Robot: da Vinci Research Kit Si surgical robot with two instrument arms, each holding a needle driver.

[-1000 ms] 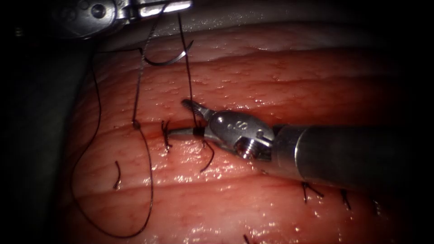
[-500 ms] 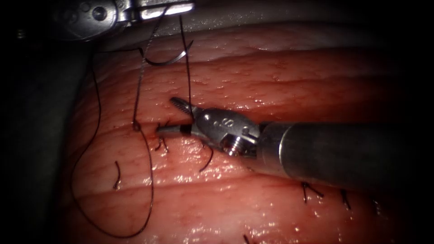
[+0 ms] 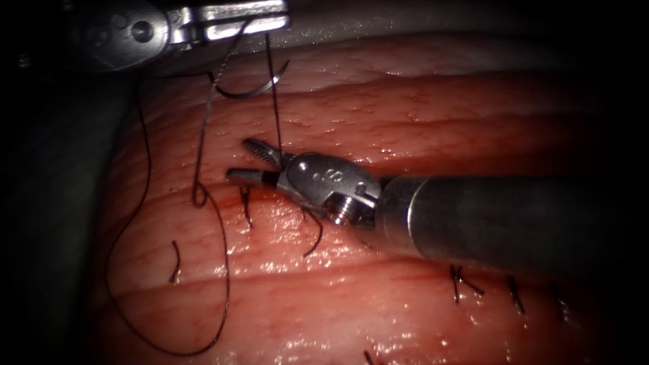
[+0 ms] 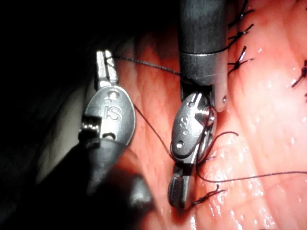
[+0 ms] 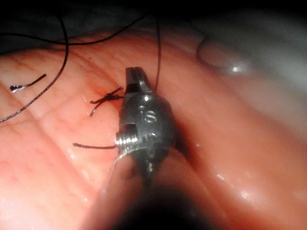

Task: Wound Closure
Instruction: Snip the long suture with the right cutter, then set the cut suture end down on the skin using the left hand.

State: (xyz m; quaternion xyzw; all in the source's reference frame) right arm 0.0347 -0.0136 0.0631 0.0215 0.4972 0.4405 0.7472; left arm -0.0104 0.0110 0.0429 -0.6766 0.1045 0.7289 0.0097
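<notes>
My left tool (image 3: 278, 13) reaches in over the far edge of the tissue (image 3: 419, 115), jaws shut on the thread (image 3: 272, 94), which drops taut to the stitch. That grip is also visible from close up, left tool (image 4: 105, 64). The curved needle (image 3: 251, 90) lies free on the tissue just below that tool, held by neither tool and not in the tissue. My right tool (image 3: 238, 161) comes from the right along the cut. Its jaws stand apart with the taut strand between them near the hinge, above a knotted stitch (image 3: 245, 203). It also appears as the right tool (image 5: 136, 79).
A long slack loop of thread (image 3: 138, 270) runs down the tissue's left side. A short cut end (image 3: 176, 262) lies inside it, and another tail (image 3: 315, 236) curls below the right tool. Finished stitches (image 3: 461, 284) sit under the right shaft.
The right tool has slid left and a little up along the cut, and its jaws have narrowed around the taut strand. The left tool has barely moved.
</notes>
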